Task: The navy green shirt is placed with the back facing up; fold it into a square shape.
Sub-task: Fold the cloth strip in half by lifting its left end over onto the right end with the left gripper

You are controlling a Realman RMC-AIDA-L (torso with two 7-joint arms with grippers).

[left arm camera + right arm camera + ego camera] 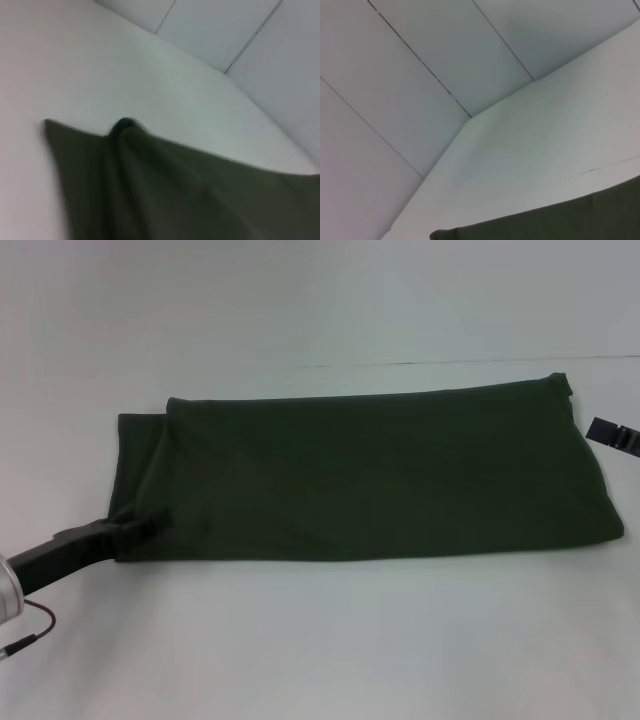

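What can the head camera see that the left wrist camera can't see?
Only the head view shows the whole navy green shirt folded into a long band on the white table, the left gripper at the shirt's near-left corner, and the right gripper off past the shirt's right end.

Only the left wrist view shows, up close, a raised bunch of cloth at the shirt's edge, plus wall panels behind the table.

Both show the dark green shirt lying on the white table.
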